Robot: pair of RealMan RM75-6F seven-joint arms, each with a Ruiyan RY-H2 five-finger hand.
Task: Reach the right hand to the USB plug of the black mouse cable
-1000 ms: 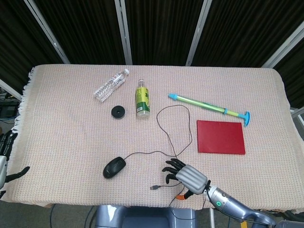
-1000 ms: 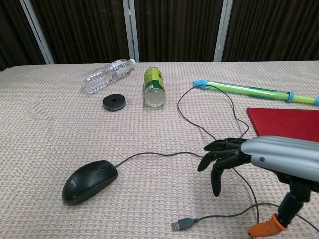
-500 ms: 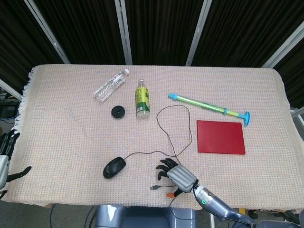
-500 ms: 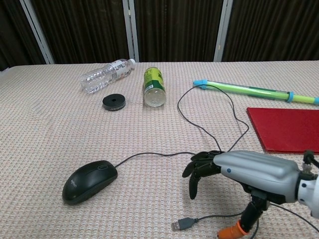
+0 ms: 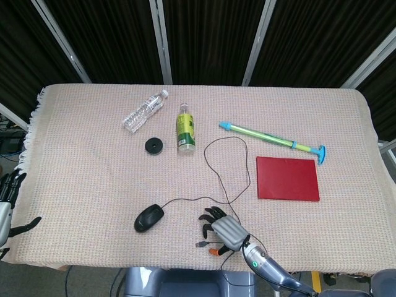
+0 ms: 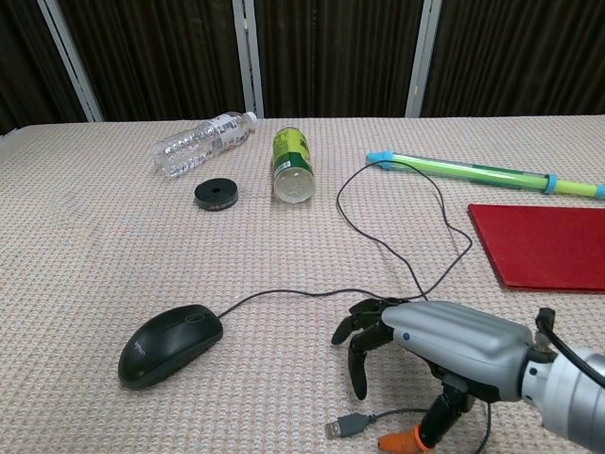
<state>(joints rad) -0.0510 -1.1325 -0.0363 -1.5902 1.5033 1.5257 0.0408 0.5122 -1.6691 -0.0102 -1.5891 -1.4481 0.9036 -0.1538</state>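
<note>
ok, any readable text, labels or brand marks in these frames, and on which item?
None can be read.
Green-labelled bottle lying on its side: label print, too small and blurred.
Clear plastic water bottle: no legible label.
Black computer mouse: small logo, too small to read.
Red flat book: plain cover.
</note>
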